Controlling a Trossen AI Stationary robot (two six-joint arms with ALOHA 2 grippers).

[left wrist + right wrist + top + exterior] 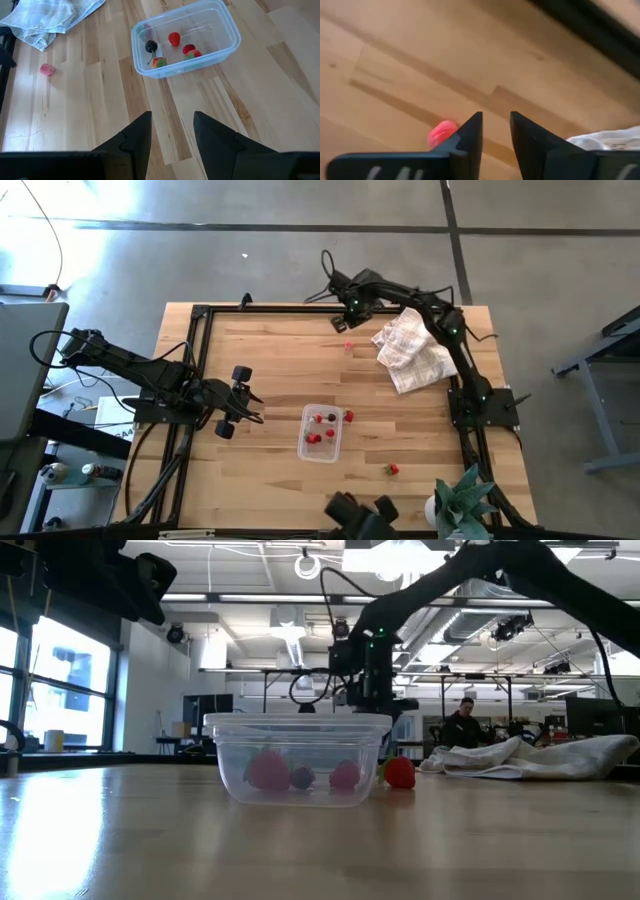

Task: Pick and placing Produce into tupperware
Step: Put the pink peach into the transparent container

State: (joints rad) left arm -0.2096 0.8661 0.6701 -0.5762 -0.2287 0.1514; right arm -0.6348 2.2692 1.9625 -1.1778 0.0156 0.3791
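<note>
The clear tupperware (pixel 320 433) stands on the wooden table with several red pieces and one dark piece of produce lying on its bottom (pixel 172 39). One red berry (pixel 392 470) lies on the table near the front right. A pink piece (pixel 348 346) lies by the far edge. My right gripper (pixel 496 116) hangs over the far part of the table, pointing down and open, with the pink piece (pixel 441 132) just beside one finger and not between them. My left gripper (pixel 172 125) waits open to the left of the tupperware (pixel 185 37).
A crumpled white checked cloth (pixel 410 350) lies at the far right, close to my right arm. A black frame (pixel 200 315) runs around the table. A potted plant (pixel 465 500) stands at the near right corner. A person (pixel 462 725) sits in the room behind.
</note>
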